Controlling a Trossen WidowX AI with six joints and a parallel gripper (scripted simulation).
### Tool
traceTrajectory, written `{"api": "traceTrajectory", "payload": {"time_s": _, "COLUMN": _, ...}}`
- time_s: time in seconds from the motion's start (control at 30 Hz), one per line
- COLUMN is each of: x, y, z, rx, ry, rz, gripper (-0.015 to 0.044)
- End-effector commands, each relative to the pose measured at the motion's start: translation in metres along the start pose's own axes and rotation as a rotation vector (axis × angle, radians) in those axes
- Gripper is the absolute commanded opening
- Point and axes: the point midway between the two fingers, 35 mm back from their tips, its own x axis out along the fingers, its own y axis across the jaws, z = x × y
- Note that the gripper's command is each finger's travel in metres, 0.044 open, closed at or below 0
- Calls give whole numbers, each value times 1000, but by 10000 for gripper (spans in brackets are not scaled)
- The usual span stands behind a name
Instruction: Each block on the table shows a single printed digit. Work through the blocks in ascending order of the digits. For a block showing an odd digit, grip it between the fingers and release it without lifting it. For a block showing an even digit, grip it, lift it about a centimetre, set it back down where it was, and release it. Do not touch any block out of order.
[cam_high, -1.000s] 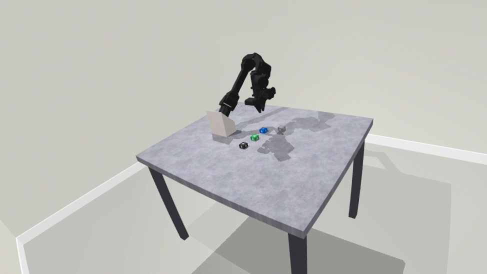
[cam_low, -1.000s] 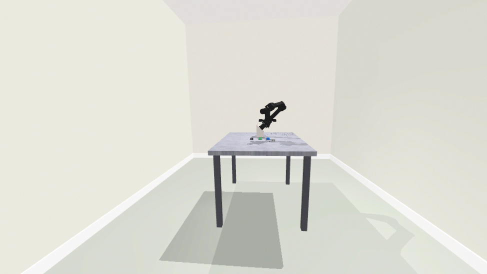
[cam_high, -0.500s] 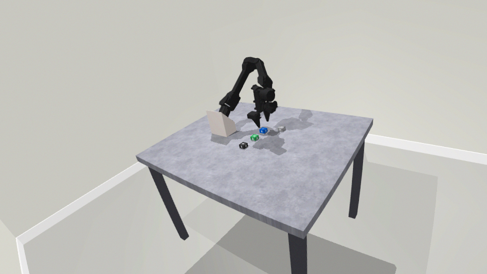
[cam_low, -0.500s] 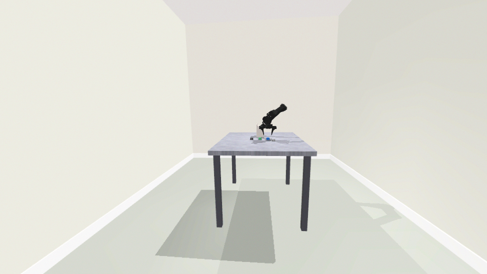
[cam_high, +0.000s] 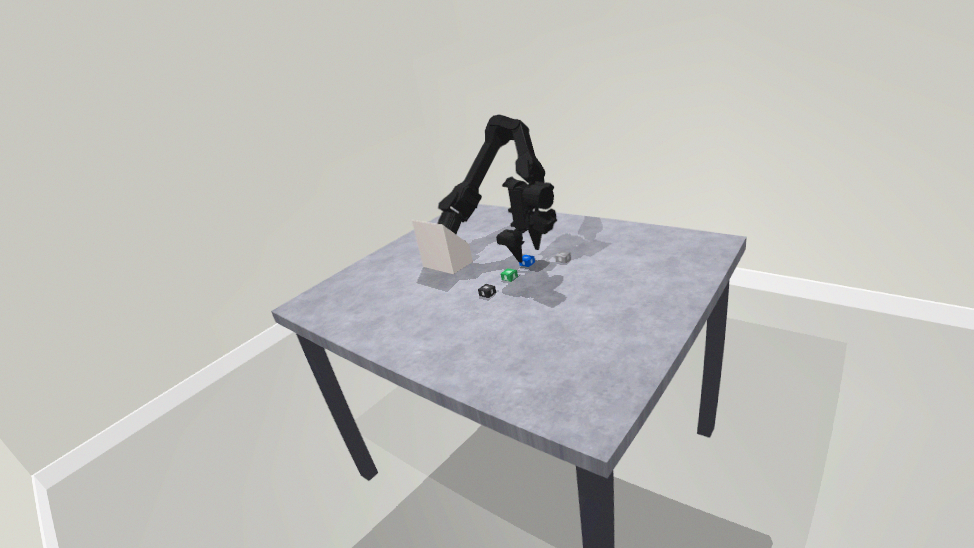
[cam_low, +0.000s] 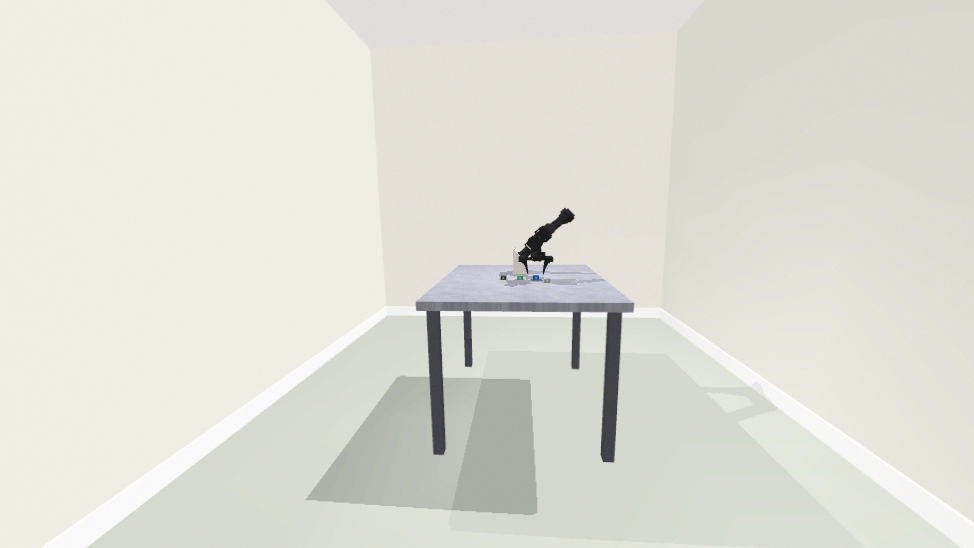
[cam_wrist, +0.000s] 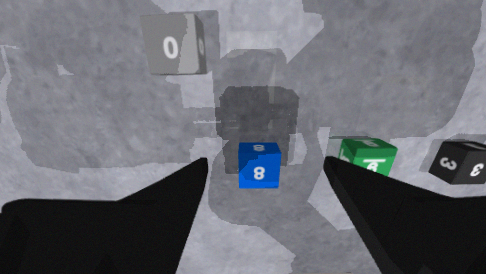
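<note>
My gripper (cam_high: 528, 254) (cam_low: 535, 273) (cam_wrist: 265, 162) is open and empty, pointing down, its tips a little above the blue block. The blue block (cam_high: 527, 261) (cam_low: 536, 278) (cam_wrist: 259, 173) shows 8 and lies between the two fingers in the wrist view. The green block (cam_high: 509, 274) (cam_low: 519, 278) (cam_wrist: 381, 153) shows a digit with a bar, 6 or 9, not clear; the right finger partly hides it in the wrist view. The black block (cam_high: 487, 291) (cam_low: 503, 278) (cam_wrist: 452, 161) shows 3. The grey block (cam_high: 563, 257) (cam_low: 546, 280) (cam_wrist: 167, 42) shows 0. All four rest on the table.
A beige wedge-shaped block (cam_high: 435, 247) (cam_low: 518, 263) stands by the arm's base. The green block is close beside the right finger. Arm shadows fall across the grey table (cam_high: 544, 381) (cam_low: 476, 293).
</note>
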Motion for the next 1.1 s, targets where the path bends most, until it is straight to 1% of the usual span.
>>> {"api": "traceTrajectory", "payload": {"time_s": 0.0, "x": 9, "y": 0, "z": -3, "rx": 10, "ry": 5, "rz": 6, "gripper": 400}}
{"api": "traceTrajectory", "payload": {"time_s": 0.3, "x": 20, "y": 0, "z": -4, "rx": 10, "ry": 5, "rz": 8, "gripper": 400}}
{"api": "traceTrajectory", "payload": {"time_s": 0.63, "x": 20, "y": 0, "z": -4, "rx": 10, "ry": 5, "rz": 8, "gripper": 138}}
{"api": "traceTrajectory", "payload": {"time_s": 0.67, "x": 20, "y": 0, "z": -4, "rx": 10, "ry": 5, "rz": 8, "gripper": 120}}
{"api": "traceTrajectory", "payload": {"time_s": 1.07, "x": 20, "y": 0, "z": -4, "rx": 10, "ry": 5, "rz": 8, "gripper": 120}}
